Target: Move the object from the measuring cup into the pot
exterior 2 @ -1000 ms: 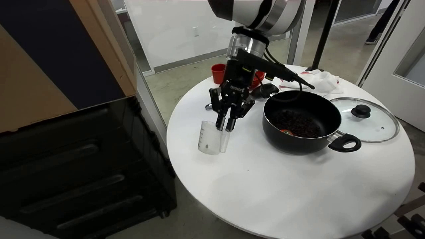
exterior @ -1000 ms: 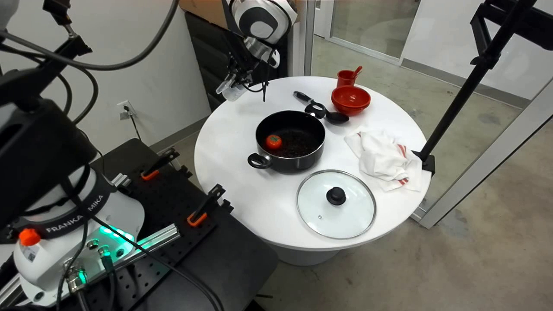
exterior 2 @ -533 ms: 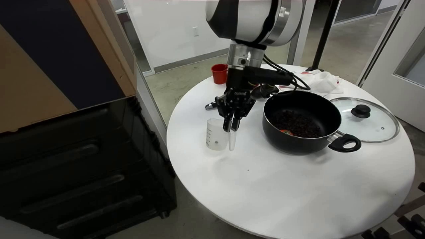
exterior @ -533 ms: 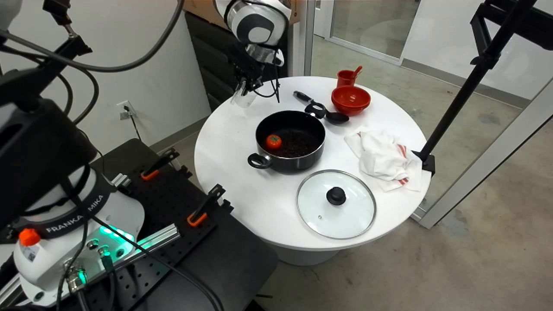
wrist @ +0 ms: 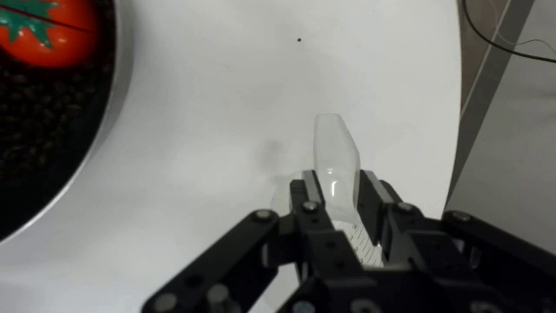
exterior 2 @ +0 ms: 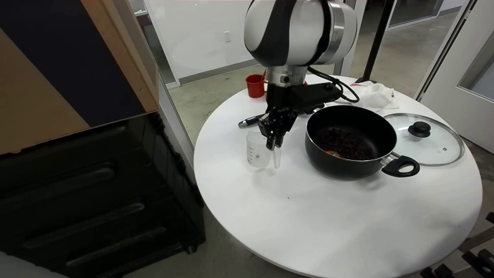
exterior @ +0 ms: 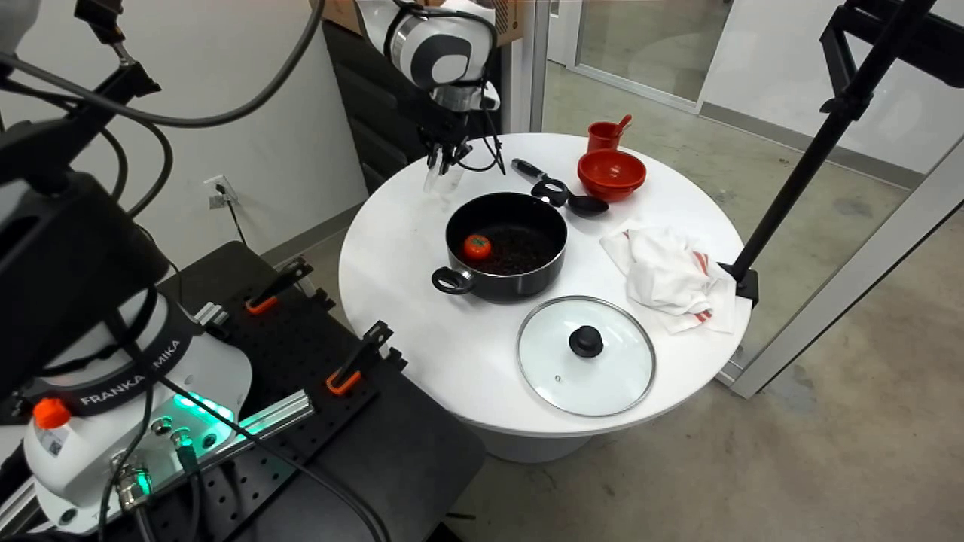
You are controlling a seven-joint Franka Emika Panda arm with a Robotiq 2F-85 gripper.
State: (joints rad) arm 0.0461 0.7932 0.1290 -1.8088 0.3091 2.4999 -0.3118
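Clear plastic measuring cup shifts nearer wide black pot; pincer clamps clear hdl, w/ white tabletop, not pot, below

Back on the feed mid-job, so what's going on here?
The robot's black two-finger gripper is closed on the handle of a clear plastic measuring cup, beside the wide black pot. The cup looks empty; I can't tell whether it touches the round white table. In the pot are a shiny red tomato and small dark bean-like pieces, so the transfer may be done. The black-knobbed round glass lid lies off the pot.
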